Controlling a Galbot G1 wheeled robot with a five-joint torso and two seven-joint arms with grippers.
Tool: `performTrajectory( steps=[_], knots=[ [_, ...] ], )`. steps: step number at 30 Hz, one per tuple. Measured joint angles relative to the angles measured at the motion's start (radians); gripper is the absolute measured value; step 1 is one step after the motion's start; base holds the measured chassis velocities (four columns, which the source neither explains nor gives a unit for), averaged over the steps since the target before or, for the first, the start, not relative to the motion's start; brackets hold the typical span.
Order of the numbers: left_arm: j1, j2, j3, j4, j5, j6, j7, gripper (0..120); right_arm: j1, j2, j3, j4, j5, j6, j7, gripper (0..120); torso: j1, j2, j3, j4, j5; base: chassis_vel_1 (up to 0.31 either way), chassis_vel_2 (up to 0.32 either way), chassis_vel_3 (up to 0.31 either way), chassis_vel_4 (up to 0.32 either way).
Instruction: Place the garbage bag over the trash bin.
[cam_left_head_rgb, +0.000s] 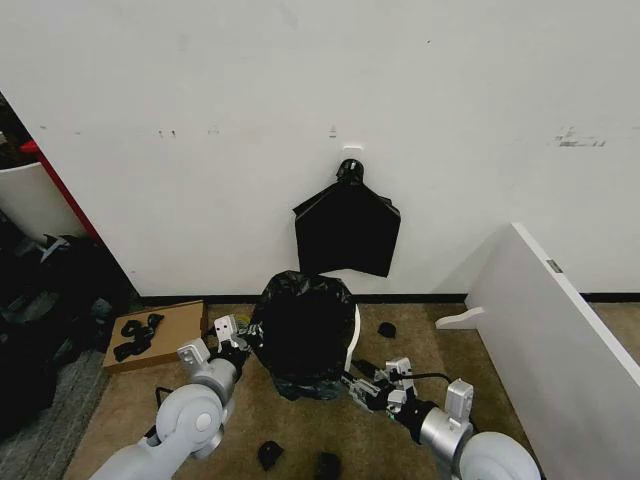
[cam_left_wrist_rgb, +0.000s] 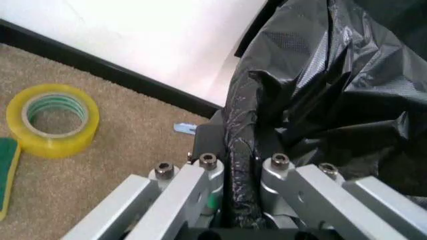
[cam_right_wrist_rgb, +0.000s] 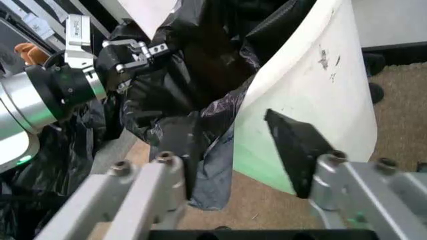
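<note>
- Your garbage bag (cam_left_head_rgb: 303, 330) sits draped over the trash bin (cam_left_head_rgb: 354, 335) on the carpet by the wall, right between your two claws.
- The left claw (cam_left_head_rgb: 238, 352) is at the bag's left flank; the right claw (cam_left_head_rgb: 360, 387) is low at the bin's front right.
- The bag is glossy black and crinkled, its folds spilling loosely down the bin's front and left side.
- The bin shows as a smooth white wall on the right side, bare where the bag hasn't reached.
- In the left wrist view your left claw (cam_left_wrist_rgb: 241, 165) is clamped on a twisted rope of bag plastic, fingers pinched tight together.
- In the right wrist view your right claw (cam_right_wrist_rgb: 243, 172) stands spread apart, a hanging fold of bag (cam_right_wrist_rgb: 193, 115) at one finger (cam_right_wrist_rgb: 297, 142) and the white bin wall (cam_right_wrist_rgb: 313, 90) behind the other; it grips nothing.
- A yellow tape roll (cam_left_wrist_rgb: 53, 120) lies on the carpet near the left claw.
</note>
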Motion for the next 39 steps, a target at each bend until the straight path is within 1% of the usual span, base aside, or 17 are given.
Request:
performTrajectory(
  steps=[1,2,5,6,7,8,10,19,29,39],
  knots=[
    [0.000,0.000,0.000,0.000,0.000,0.000,0.000,4,0.000,0.000,0.000,0.000,0.000,0.000,0.000,34,0.000,0.000,0.000,0.0000,0.0000,0.000,0.000,0.000,0.000],
    [0.000,0.000,0.000,0.000,0.000,0.000,0.000,4,0.000,0.000,0.000,0.001,0.000,0.000,0.000,32,0.000,0.000,0.000,0.0000,0.0000,0.000,0.000,0.000,0.000],
    [0.002,-0.001,0.000,0.000,0.003,-0.002,0.000,4,-0.001,0.001,-0.006,0.008,-0.007,0.001,0.003,17,0.000,0.000,0.000,0.0000,0.0000,0.000,0.000,0.000,0.000],
    [0.002,-0.001,0.000,0.000,0.003,-0.002,0.000,4,-0.001,0.001,-0.006,0.008,-0.007,0.001,0.003,17,0.000,0.000,0.000,0.0000,0.0000,0.000,0.000,0.000,0.000],
    [0.002,-0.001,0.000,0.000,0.003,-0.002,0.000,4,-0.001,0.001,-0.007,0.009,-0.007,0.001,0.003,14,0.000,0.000,0.000,0.0000,0.0000,0.000,0.000,0.000,0.000],
    [0.003,-0.001,0.000,0.000,0.004,-0.003,0.000,4,-0.001,0.001,-0.011,0.010,-0.010,0.001,0.003,8,0.000,0.000,0.000,0.0000,0.0000,0.000,0.000,0.000,0.000],
    [0.004,-0.002,0.000,0.000,0.005,-0.004,-0.001,4,-0.001,0.001,-0.014,0.010,-0.012,0.003,0.004,0,0.000,0.000,0.000,0.0000,0.0000,0.000,0.000,0.000,0.000],
    [-0.001,0.000,-0.005,-0.005,0.003,-0.005,-0.008,4,-0.001,0.015,-0.017,0.006,-0.021,0.013,0.023,0,0.000,0.000,0.000,0.0000,-0.0001,0.000,0.000,0.000,0.000],
    [0.000,0.006,-0.009,-0.013,-0.015,-0.005,-0.012,4,-0.002,0.056,-0.023,-0.027,-0.043,0.035,0.100,0,0.000,0.000,0.000,0.0000,0.0000,0.000,0.000,0.000,0.000],
    [-0.009,0.005,-0.010,-0.013,-0.038,-0.005,-0.020,4,0.009,0.045,-0.046,-0.038,-0.096,0.008,0.106,0,0.000,0.000,0.000,0.0000,0.0000,0.000,0.000,0.000,0.000]
  ],
)
